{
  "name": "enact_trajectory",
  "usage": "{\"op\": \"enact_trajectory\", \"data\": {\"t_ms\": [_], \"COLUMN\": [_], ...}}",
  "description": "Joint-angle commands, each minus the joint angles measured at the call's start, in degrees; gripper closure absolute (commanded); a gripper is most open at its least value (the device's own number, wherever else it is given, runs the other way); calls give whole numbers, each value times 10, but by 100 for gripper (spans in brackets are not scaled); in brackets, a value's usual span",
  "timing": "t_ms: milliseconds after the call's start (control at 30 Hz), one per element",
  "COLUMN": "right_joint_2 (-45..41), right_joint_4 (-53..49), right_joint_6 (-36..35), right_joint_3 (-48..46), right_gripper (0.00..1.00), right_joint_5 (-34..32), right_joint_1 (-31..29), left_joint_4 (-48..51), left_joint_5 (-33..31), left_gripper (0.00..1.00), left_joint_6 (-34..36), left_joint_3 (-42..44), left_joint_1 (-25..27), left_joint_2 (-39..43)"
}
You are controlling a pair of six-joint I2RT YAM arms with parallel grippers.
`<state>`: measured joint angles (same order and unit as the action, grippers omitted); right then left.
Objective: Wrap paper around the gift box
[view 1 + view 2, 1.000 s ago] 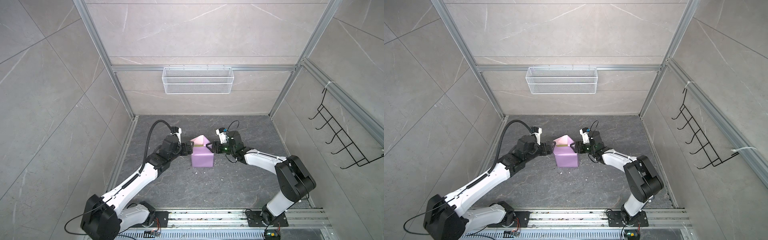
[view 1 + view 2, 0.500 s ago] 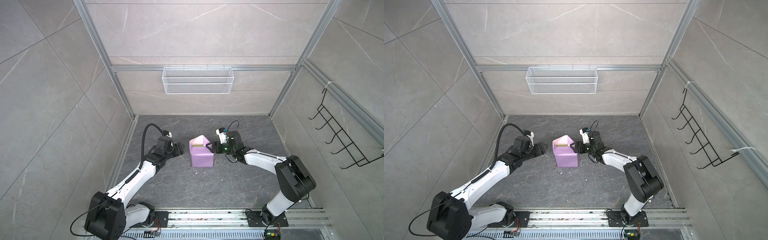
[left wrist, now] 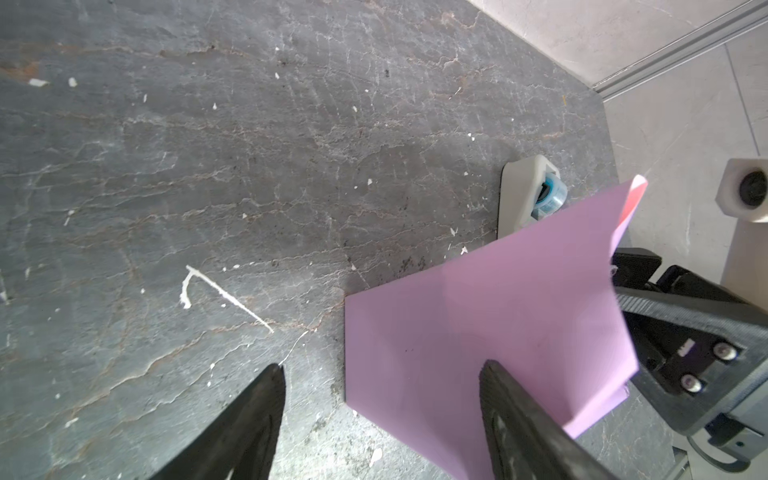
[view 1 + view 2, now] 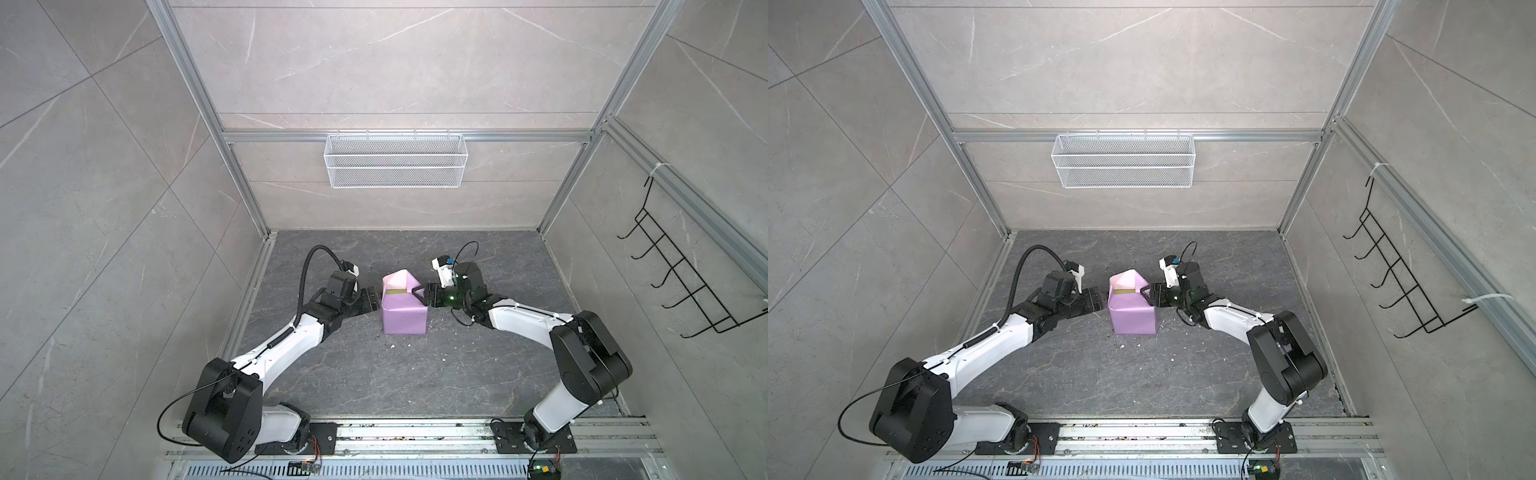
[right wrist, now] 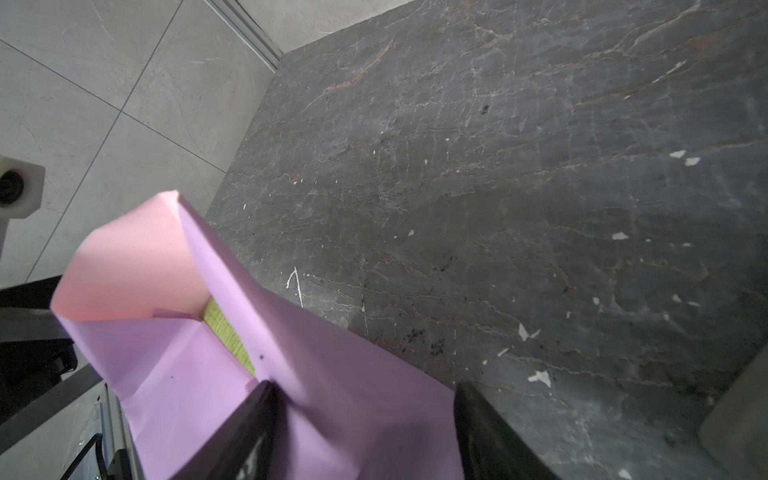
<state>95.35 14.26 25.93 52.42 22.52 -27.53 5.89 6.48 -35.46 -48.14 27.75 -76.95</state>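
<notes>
A: Centre of the scene, what do we log?
B: We log the flat olive-green ribbed gift box [image 4: 395, 293] [image 4: 1122, 292] in the middle of the dark grey stone-look table [image 4: 374, 374]. It sits inside a sleeve of the thin sheet of paper [image 4: 405, 320] [image 4: 1133, 318], lilac outside and pale pink inside. Only an olive strip [image 5: 228, 332] shows, at the open far end.

A: And that far end?
B: The flaps stand up there with the pink face showing. They are not folded down.

A: Left tool?
B: The left tool [image 4: 374, 299] [image 3: 382, 368] is low, just beside the parcel's left side. Its jaws are apart, released, with nothing in them. In its wrist view one finger [image 3: 511, 415] overlaps the lilac face [image 3: 478, 324]; we can't tell whether it touches.

A: Right tool?
B: The right tool [image 4: 420, 294] [image 5: 365, 384] is at the parcel's far right corner. Its jaws are spread wide and straddle a lilac side flap [image 5: 332, 374]. We read it as released, not pinching.

A: Other containers?
B: A white wire mesh basket [image 4: 395, 166] hangs on the back wall rail, well apart from the parcel. We also note a grey-white handheld device with a blue roll [image 3: 528, 195] on the table beyond the paper.
</notes>
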Motion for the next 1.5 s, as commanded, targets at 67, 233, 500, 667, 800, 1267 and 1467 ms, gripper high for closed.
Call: {"op": "enact_trajectory", "data": {"t_ms": [67,233,500,667,800,1267,1467], "right_joint_2": [3,3,4,4,4,4,-4], "right_joint_4": [-53,-55,-54,-54,-54,-51,-62], "right_joint_6": [-10,-11,-10,-10,-11,-14,-28], "right_joint_3": [-21,-20,-19,-21,-20,-22,-21], "right_gripper": [32,32,32,32,31,32,32], "right_joint_5": [-18,-19,-18,-18,-18,-16,-20], "right_joint_1": [-6,-6,-7,-7,-7,-7,-7], "left_joint_4": [-38,-50,-48,-49,-54,-112,-123], "left_joint_5": [23,33,47,56,68,63,71], "left_gripper": [24,24,23,22,21,18,17], "left_joint_6": [6,14,33,48,62,108,139], "left_joint_3": [-27,-28,-47,-59,-62,-43,-40], "left_joint_1": [5,6,6,6,6,-1,-5], "left_joint_2": [-12,-19,-56,-79,-93,-138,-134]}}
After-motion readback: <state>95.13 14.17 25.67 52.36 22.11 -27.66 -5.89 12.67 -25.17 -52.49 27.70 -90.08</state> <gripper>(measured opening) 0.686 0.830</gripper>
